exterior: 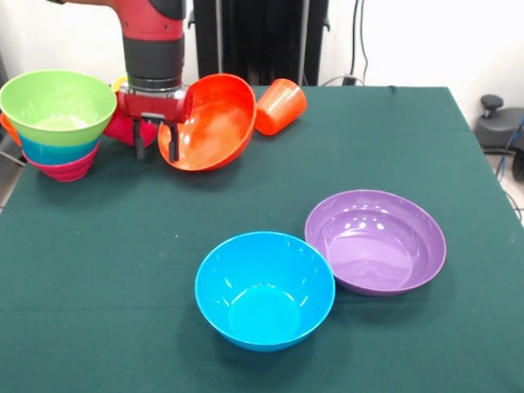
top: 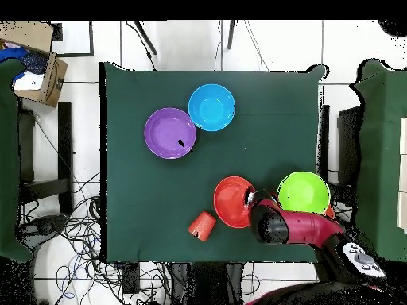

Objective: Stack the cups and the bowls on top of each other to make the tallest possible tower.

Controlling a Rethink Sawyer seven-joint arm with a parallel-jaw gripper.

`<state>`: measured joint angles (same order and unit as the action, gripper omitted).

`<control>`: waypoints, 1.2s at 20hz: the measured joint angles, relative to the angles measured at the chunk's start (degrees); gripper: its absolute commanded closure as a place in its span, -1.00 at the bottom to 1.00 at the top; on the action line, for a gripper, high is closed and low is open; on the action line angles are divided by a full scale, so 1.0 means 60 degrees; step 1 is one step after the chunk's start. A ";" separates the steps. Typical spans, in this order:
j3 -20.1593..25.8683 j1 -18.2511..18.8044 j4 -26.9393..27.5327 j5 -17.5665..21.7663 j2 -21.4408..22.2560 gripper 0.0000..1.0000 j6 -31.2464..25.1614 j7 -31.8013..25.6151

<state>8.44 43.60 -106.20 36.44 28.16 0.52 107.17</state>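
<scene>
My gripper (exterior: 156,146) is open at the rim of the large orange bowl (exterior: 209,121), which is tilted on edge at the table's far side. The bowl also shows in the overhead view (top: 230,200), beside my arm (top: 290,226). The tower (exterior: 59,123) stands just left of the gripper: the lime green bowl (top: 302,191) on top of a translucent blue and a magenta one. The orange cup (exterior: 280,105) lies on its side right of the tilted bowl. The blue bowl (exterior: 264,288) and the purple bowl (exterior: 377,240) sit upright side by side near the front. A red-pink shape (exterior: 121,128) and a yellow bit show behind the gripper.
An orange edge (exterior: 7,127) peeks out left of the tower. The table (exterior: 98,246) is covered in dark green cloth. In the overhead view a cardboard box (top: 36,75) sits off the table, and cables lie on the floor.
</scene>
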 measured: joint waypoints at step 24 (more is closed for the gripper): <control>0.0929 0.0398 -0.0390 0.0005 0.1017 -1.00 -0.0003 0.0000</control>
<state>14.01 45.98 -108.54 36.47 34.27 0.50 107.17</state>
